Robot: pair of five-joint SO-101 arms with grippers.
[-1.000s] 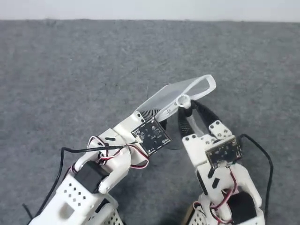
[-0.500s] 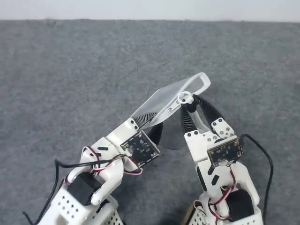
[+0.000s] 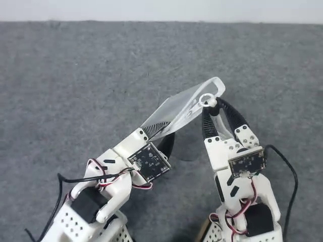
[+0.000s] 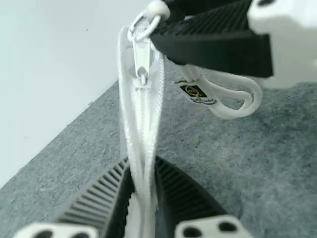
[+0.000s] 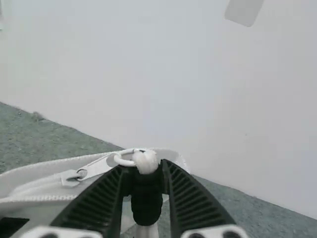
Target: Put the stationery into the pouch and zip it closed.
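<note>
One pouch (image 3: pixel 181 107), translucent white, is held off the grey surface (image 3: pixel 75 91) and tilted, spanning the gap between two claws.

Left claw (image 3: pixel 160 132) is pinched tight on the pouch's lower, near end. In the left wrist view its ribbed fingers (image 4: pixel 101 198) press the zip edge flat between them.

Right claw (image 3: pixel 211 104) is closed on the zip pull (image 3: pixel 206 99) at the pouch's raised, far end. In the right wrist view the ring and white bead (image 5: pixel 145 161) sit right at the tips.

Zip slider (image 4: pixel 142 64) lies close to the right claw. Cannot tell whether the teeth behind it are meshed.

In the way: the left claw's fingers cover the pouch's near corner from above.

Around: white wall (image 3: pixel 161 10) beyond the surface, and a black cable (image 3: pixel 65 174) trailing by the left arm.

Count: two arms, two claws, one pouch, one zip pull, one carry loop (image 3: pixel 218 86) hanging from the zip pull.
</note>
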